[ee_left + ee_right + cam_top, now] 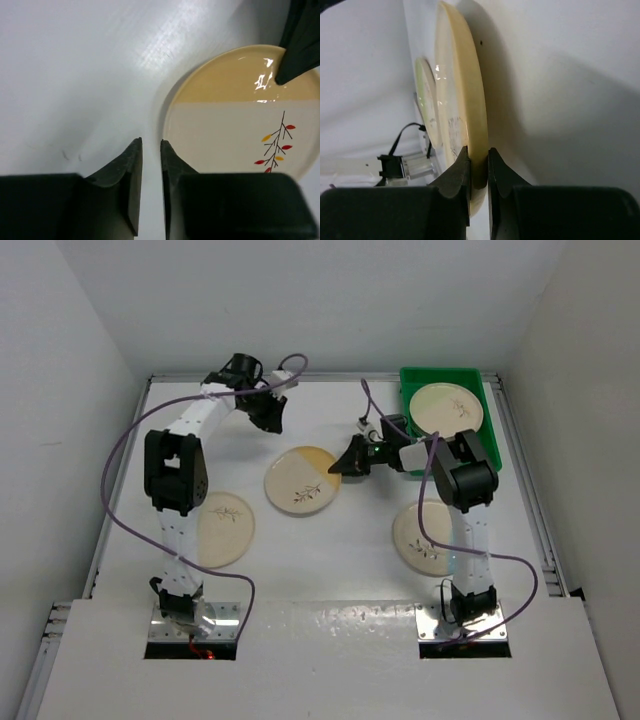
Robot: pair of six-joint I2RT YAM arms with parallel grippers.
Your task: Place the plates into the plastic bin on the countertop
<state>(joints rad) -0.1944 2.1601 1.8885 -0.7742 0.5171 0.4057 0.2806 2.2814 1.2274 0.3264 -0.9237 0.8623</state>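
A cream plate with an orange segment (300,482) lies in the middle of the countertop (340,570). My right gripper (335,467) is shut on its right rim; the wrist view shows the jaws (479,152) pinching the plate's edge (465,85). My left gripper (273,423) hovers just behind that plate, its jaws (151,145) nearly together and empty, beside the rim (235,120). The green plastic bin (492,435) at the back right holds one plate (446,408). Two more plates lie at the near left (230,530) and near right (418,540), each partly hidden by an arm.
White walls close in the countertop on the left, back and right. A metal rim (530,490) runs along the right edge. Purple cables loop beside both arms. The right gripper's finger (300,45) shows in the left wrist view over the plate.
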